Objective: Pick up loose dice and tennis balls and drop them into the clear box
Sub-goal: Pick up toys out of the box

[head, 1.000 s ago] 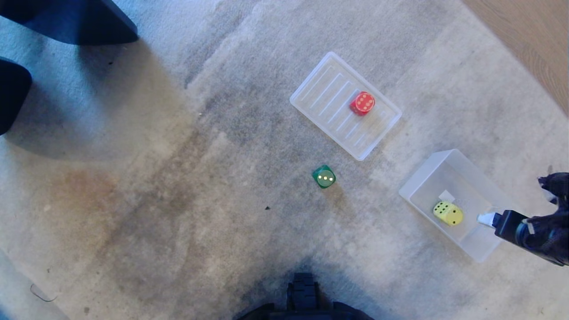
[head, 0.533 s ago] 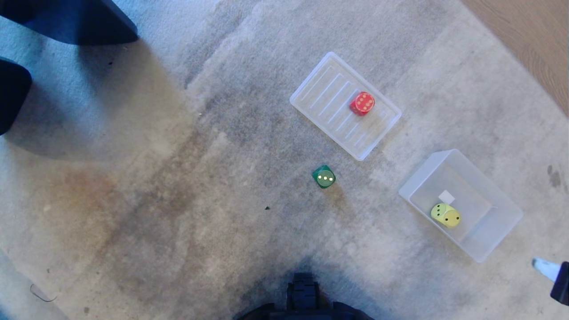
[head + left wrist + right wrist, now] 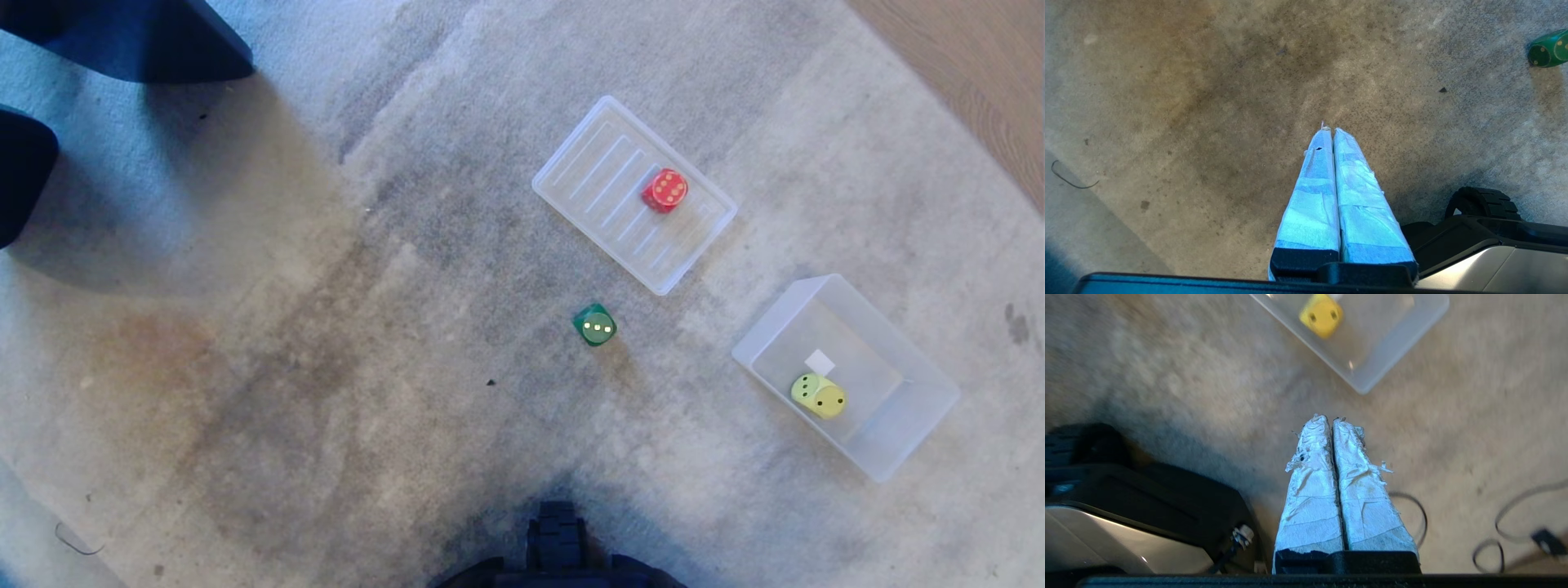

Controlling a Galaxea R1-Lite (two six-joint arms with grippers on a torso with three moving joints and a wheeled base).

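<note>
The clear box (image 3: 914, 425) stands on the carpet at the right, and a yellow die (image 3: 819, 396) lies inside it. In the right wrist view the box (image 3: 1392, 343) and the yellow die (image 3: 1321, 314) lie ahead of my right gripper (image 3: 1329, 418), which is shut and empty, well short of the box. A dark green die (image 3: 595, 324) rests loose on the carpet at centre, seen also as the green die (image 3: 1547, 53). A red die (image 3: 666, 189) sits on a flat ribbed tray (image 3: 588, 175). My left gripper (image 3: 1329, 130) is shut and empty above bare carpet. No tennis balls are in view.
Dark furniture (image 3: 122, 41) stands at the far left. Wood floor (image 3: 980, 73) begins beyond the carpet's far right edge. My base (image 3: 559, 547) shows at the near edge. Black cables (image 3: 1515, 522) lie on the carpet near my right arm.
My right arm drew back from the clear box and left the head view, and its gripper shut. The yellow die rolled slightly inside the box.
</note>
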